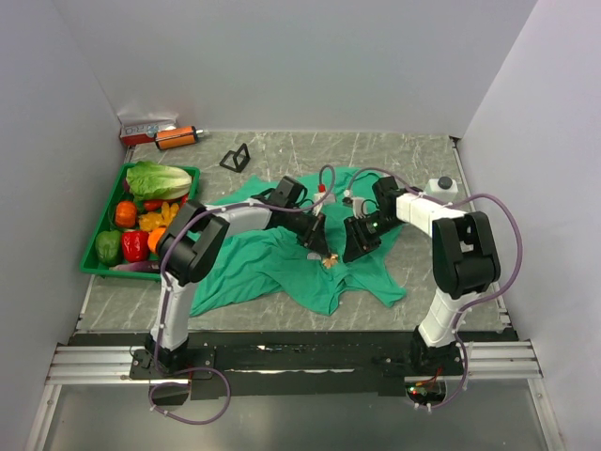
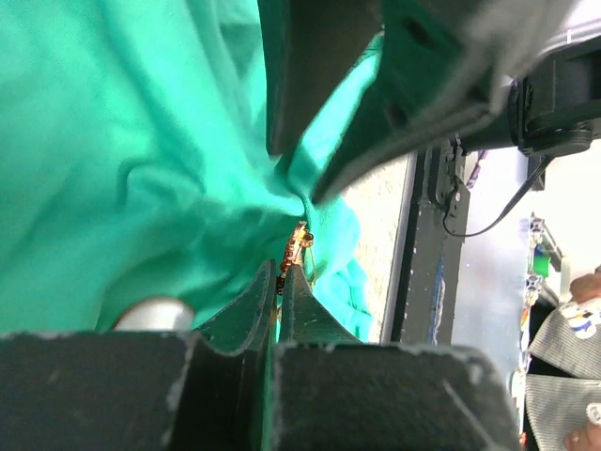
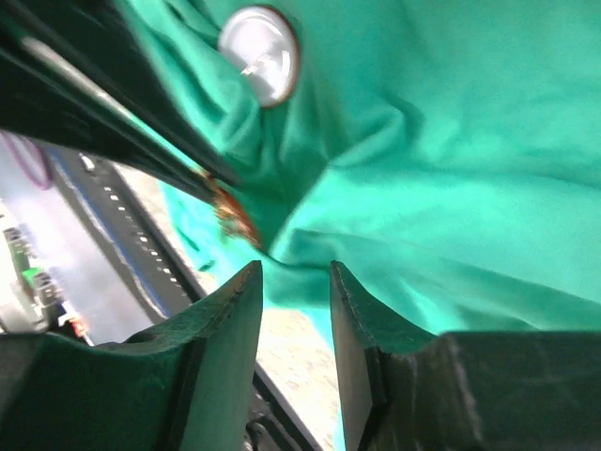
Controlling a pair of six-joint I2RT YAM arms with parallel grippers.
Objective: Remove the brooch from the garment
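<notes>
The garment [image 1: 249, 263] is a teal T-shirt spread wrinkled across the middle of the table. The brooch [image 1: 329, 261], a tiny orange-gold ornament, sits at a pulled-up fold near the shirt's front. My left gripper [image 2: 282, 271] is shut on the brooch [image 2: 297, 244], which sticks out past the tips, still against the fabric [image 2: 141, 169]. My right gripper [image 3: 293, 272] faces it from the right, open, with a fold of the garment [image 3: 423, 188] just beyond its tips and nothing between them. From the right wrist, the brooch [image 3: 233, 216] shows at the end of the left gripper's dark fingers [image 3: 113, 122].
A green tray [image 1: 97, 240] of vegetables stands at the left. At the back lie an orange bottle [image 1: 177, 137], a red-white box [image 1: 146, 127] and a black stand [image 1: 235, 158]. A white bottle [image 1: 441, 185] is back right. A silver disc [image 3: 261, 54] rests on the fabric.
</notes>
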